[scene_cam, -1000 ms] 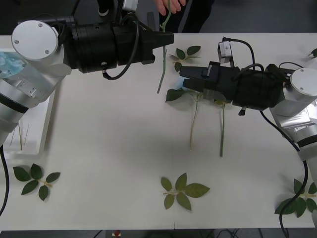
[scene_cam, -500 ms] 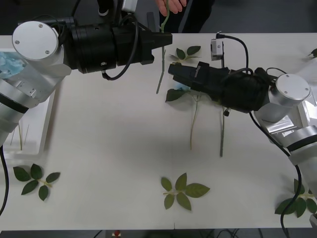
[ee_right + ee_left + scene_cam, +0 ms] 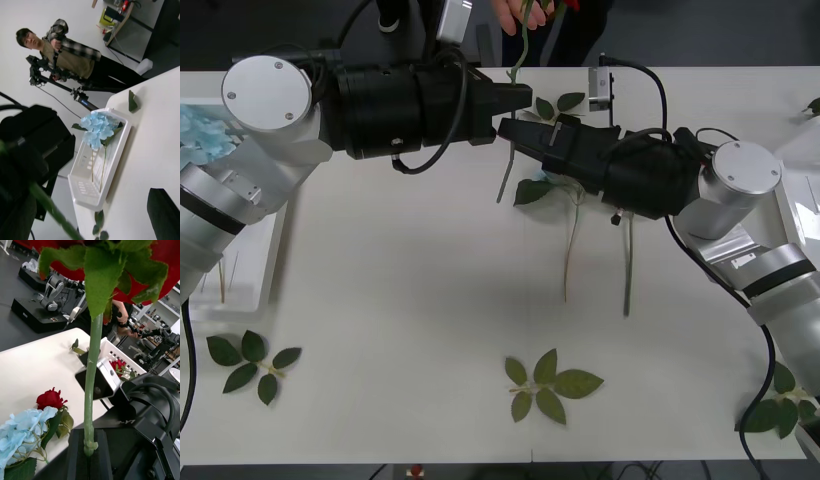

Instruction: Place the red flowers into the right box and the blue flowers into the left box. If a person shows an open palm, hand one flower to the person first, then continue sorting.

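Our left gripper (image 3: 518, 97) is clamped on a red flower's stem (image 3: 91, 382) at the table's far edge, under a person's hand (image 3: 518, 12). Right gripper (image 3: 510, 128) sits just beside; can't tell its fingers.

The desk (image 3: 400, 300) has a smooth, matt white top. The left box (image 3: 84, 176) is white plastic with a faint shine and slots cut in its bottom. The blue flowers (image 3: 96, 127) in it look like thin cloth, soft and matt. The red rose (image 3: 50, 398) lying on the desk has the same cloth look, with a velvety surface. The stem (image 3: 92, 390) in the left pincer (image 3: 89, 455) is smooth green plastic, and the pincer itself is matt black. The arm joints (image 3: 268, 95) are satin silver metal; the wrist housings (image 3: 405, 105) are black and a little glossy.
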Robot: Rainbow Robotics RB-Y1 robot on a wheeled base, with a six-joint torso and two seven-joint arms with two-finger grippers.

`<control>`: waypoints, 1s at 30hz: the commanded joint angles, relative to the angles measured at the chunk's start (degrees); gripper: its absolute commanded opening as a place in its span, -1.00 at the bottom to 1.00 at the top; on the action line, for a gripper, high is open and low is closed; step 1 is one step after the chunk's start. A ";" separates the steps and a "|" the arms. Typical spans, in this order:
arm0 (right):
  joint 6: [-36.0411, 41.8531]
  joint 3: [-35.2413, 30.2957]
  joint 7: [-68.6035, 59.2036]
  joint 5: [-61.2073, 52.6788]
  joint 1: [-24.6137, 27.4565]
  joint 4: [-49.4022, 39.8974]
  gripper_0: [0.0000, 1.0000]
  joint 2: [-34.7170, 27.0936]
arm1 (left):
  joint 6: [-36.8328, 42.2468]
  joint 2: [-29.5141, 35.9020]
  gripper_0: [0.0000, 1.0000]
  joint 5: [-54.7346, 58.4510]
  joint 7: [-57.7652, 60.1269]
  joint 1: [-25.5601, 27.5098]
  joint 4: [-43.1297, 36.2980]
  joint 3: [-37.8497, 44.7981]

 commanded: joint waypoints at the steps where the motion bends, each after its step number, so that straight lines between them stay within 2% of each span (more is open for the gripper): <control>1: -3.58 2.39 3.97 -0.14 -2.79 -1.13 0.56 2.15 | -0.42 -1.67 -1.00 0.67 1.21 -1.95 -0.35 0.17; 2: -4.20 2.83 4.06 -0.14 -2.88 -1.13 0.27 2.15 | -0.42 -1.84 -1.00 0.67 1.30 -2.03 -0.35 0.26; 7: -3.76 2.92 4.15 0.12 -2.62 -1.13 -0.47 1.80 | -0.42 -1.93 -1.00 0.67 1.30 -1.95 -0.35 0.08; 8: -3.58 3.01 3.97 0.12 -2.62 -1.13 -0.71 1.62 | -0.42 -1.84 -1.00 0.67 1.30 -2.03 -0.35 0.08; 9: -3.49 3.01 3.80 0.12 -2.62 -1.13 -0.76 1.53 | -0.42 -1.84 -1.00 0.67 1.30 -2.03 -0.35 0.08; 11: -3.32 3.01 3.62 0.12 -2.53 -1.13 -1.00 1.36 | -0.42 -1.84 -1.00 0.67 1.30 -2.03 -0.35 0.08; 23: -2.70 2.04 3.53 -1.11 -1.92 -1.13 -1.00 0.83 | -0.42 -1.84 -0.97 0.75 1.39 -1.95 -0.35 0.08; 25: -2.44 1.69 3.44 -1.19 -2.00 -1.13 -1.00 0.83 | -0.42 -1.84 1.00 0.75 1.47 -1.95 -0.26 0.08; 30: -2.26 1.43 3.36 -1.28 -1.92 -1.13 -1.00 0.65 | -0.42 -1.84 1.00 1.02 1.47 -1.95 -0.26 0.08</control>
